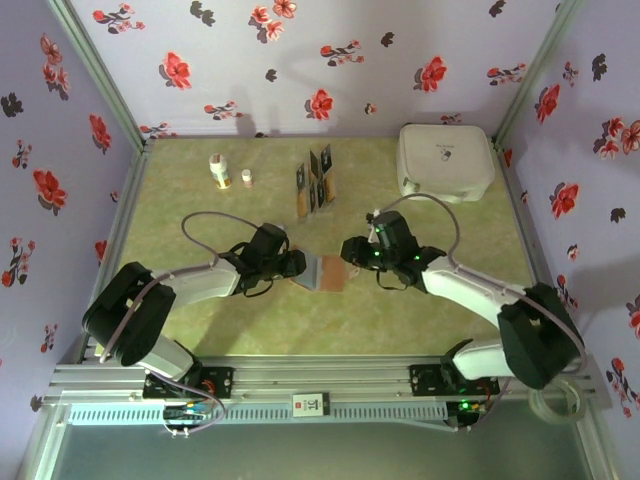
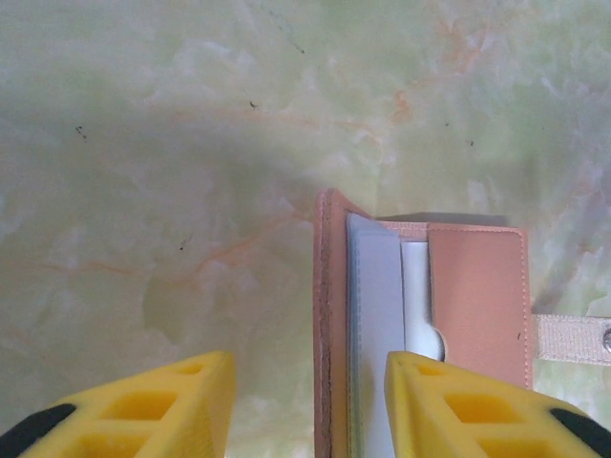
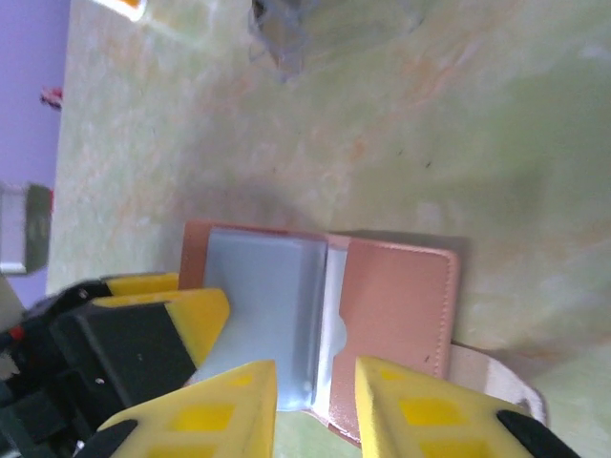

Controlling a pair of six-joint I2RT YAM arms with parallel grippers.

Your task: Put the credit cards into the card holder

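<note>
beyond the open card holder (image 1: 322, 271): card rack (image 1: 316, 185), white case (image 1: 445, 160).

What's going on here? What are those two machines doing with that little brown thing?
Two robot arms are working over an open brown card holder lying mid-table. The left claw and the right claw both hover at its edges, fingers apart, holding nothing. The credit cards meant for it stand in a rack at the back.
</note>
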